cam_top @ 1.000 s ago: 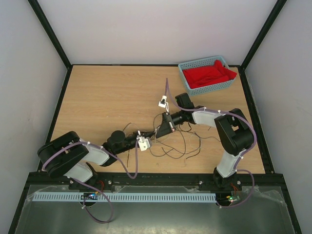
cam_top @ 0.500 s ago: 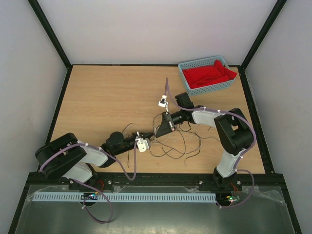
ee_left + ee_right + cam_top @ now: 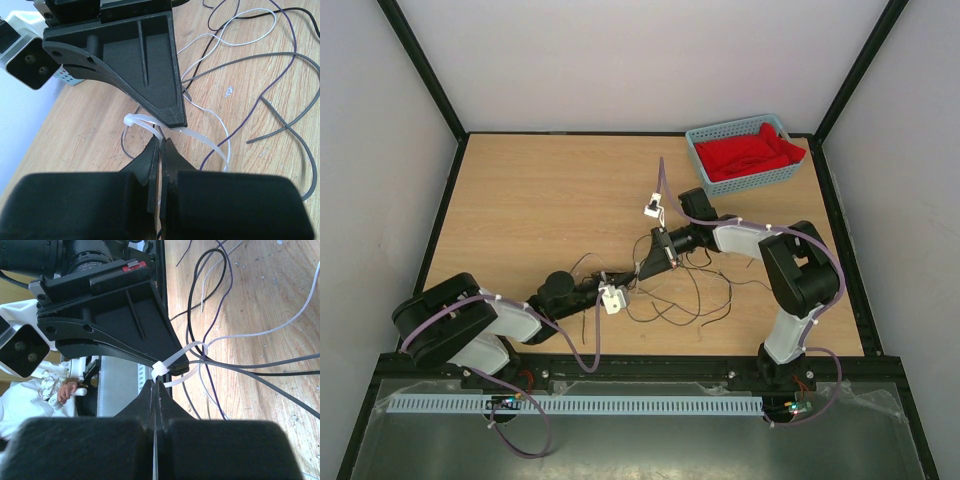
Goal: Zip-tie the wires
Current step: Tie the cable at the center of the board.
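Both grippers meet around the middle of the tabletop's (image 3: 520, 200) depth, slightly toward the near edge, about midway between its side edges. The left gripper (image 3: 160, 146) is pinched on the zip tie (image 3: 200, 137) strip, and the right gripper (image 3: 155, 390) near its head (as it seems). The loop around the wires (image 3: 235, 63) looks loose, so a slanted pull may let strands escape.

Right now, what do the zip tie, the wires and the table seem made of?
Zip tie: probably plastic, milky and translucent, smooth, bending into a loop. Wires: apparently plastic-sheathed, smooth grey, black, purple and white jackets; cores hidden. Table: wood-look top, pale grain, matte; solid or laminate, cannot tell.
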### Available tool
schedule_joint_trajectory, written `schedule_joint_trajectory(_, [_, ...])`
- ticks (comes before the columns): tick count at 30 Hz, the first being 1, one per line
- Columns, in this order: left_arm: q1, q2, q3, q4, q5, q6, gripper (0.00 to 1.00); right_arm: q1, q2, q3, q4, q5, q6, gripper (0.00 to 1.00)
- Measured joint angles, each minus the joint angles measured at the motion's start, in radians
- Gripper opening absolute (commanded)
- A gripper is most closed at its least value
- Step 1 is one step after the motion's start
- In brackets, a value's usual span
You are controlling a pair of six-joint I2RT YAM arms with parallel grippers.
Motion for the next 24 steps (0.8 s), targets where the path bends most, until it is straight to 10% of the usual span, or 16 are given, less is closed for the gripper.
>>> schedule_joint_trajectory(24, [-0.005, 0.001, -0.001, 0.000, -0.055, -0.021, 0.00, -0.004, 0.019, 0.014, 0.007, 0.005, 0.016, 0.00])
